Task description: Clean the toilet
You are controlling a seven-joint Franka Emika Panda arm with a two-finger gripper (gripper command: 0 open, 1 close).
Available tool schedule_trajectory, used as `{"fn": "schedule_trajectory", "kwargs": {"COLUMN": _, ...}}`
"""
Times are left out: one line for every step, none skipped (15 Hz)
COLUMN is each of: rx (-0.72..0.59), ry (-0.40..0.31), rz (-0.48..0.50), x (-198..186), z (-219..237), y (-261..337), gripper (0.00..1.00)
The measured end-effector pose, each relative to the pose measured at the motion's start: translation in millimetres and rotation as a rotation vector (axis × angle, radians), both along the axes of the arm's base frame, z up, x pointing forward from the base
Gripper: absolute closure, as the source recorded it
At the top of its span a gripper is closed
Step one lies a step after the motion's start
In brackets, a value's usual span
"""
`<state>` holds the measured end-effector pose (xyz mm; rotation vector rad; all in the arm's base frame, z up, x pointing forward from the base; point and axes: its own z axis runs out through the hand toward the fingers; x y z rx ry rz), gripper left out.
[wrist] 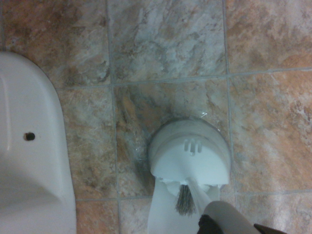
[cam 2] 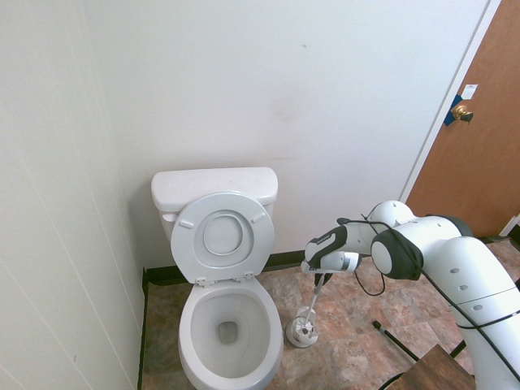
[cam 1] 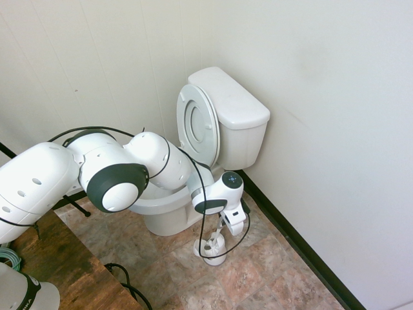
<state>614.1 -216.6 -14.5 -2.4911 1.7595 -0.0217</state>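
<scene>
My gripper (cam 2: 318, 280) is clamped on the toilet brush (cam 2: 312, 302), its head at the holder (cam 2: 302, 332) on the floor. The toilet (cam 2: 227, 325) stands just beside, lid up. Next I must carry the brush into the bowl.

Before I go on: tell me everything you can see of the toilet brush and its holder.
The toilet brush has a thin pale handle, leaning, rising to the tool, which is shut on it. Its grey bristles show in the wrist view. The brush holder is small, round, white, plastic-looking, on the tiled floor right beside the toilet, apart from it.
</scene>
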Motion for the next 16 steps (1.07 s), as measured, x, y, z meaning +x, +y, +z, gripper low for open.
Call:
{"fn": "schedule_trajectory", "kwargs": {"rx": 0.001, "ry": -0.003, "rz": 0.001, "x": -6, "z": 0, "y": 2, "gripper": 1.00}}
{"fn": "schedule_trajectory", "kwargs": {"rx": 0.002, "ry": -0.005, "rz": 0.006, "x": -12, "z": 0, "y": 6, "gripper": 1.00}}
{"fn": "schedule_trajectory", "kwargs": {"rx": 0.001, "ry": -0.013, "rz": 0.012, "x": -19, "z": 0, "y": 11, "gripper": 1.00}}
{"fn": "schedule_trajectory", "kwargs": {"rx": -0.006, "ry": -0.023, "rz": 0.018, "x": -27, "z": 0, "y": 17, "gripper": 1.00}}
{"fn": "schedule_trajectory", "kwargs": {"rx": -0.013, "ry": -0.031, "rz": 0.023, "x": -37, "z": 0, "y": 23, "gripper": 1.00}}
{"fn": "schedule_trajectory", "kwargs": {"rx": -0.016, "ry": -0.036, "rz": 0.027, "x": -47, "z": 1, "y": 29, "gripper": 1.00}}
{"fn": "schedule_trajectory", "kwargs": {"rx": -0.019, "ry": -0.040, "rz": 0.028, "x": -56, "z": 3, "y": 33, "gripper": 1.00}}
{"fn": "schedule_trajectory", "kwargs": {"rx": -0.025, "ry": -0.045, "rz": 0.026, "x": -64, "z": 8, "y": 36, "gripper": 1.00}}
{"fn": "schedule_trajectory", "kwargs": {"rx": -0.033, "ry": -0.054, "rz": 0.022, "x": -70, "z": 15, "y": 36, "gripper": 1.00}}
{"fn": "schedule_trajectory", "kwargs": {"rx": -0.044, "ry": -0.067, "rz": 0.017, "x": -75, "z": 25, "y": 36, "gripper": 1.00}}
{"fn": "schedule_trajectory", "kwargs": {"rx": -0.051, "ry": -0.079, "rz": 0.015, "x": -80, "z": 37, "y": 36, "gripper": 1.00}}
{"fn": "schedule_trajectory", "kwargs": {"rx": -0.050, "ry": -0.087, "rz": 0.018, "x": -84, "z": 49, "y": 37, "gripper": 1.00}}
{"fn": "schedule_trajectory", "kwargs": {"rx": -0.049, "ry": -0.092, "rz": 0.018, "x": -90, "z": 62, "y": 36, "gripper": 1.00}}
{"fn": "schedule_trajectory", "kwargs": {"rx": -0.051, "ry": -0.096, "rz": 0.013, "x": -97, "z": 75, "y": 35, "gripper": 1.00}}
{"fn": "schedule_trajectory", "kwargs": {"rx": -0.053, "ry": -0.098, "rz": 0.008, "x": -105, "z": 88, "y": 34, "gripper": 1.00}}
{"fn": "schedule_trajectory", "kwargs": {"rx": -0.058, "ry": -0.102, "rz": 0.004, "x": -113, "z": 102, "y": 32, "gripper": 1.00}}
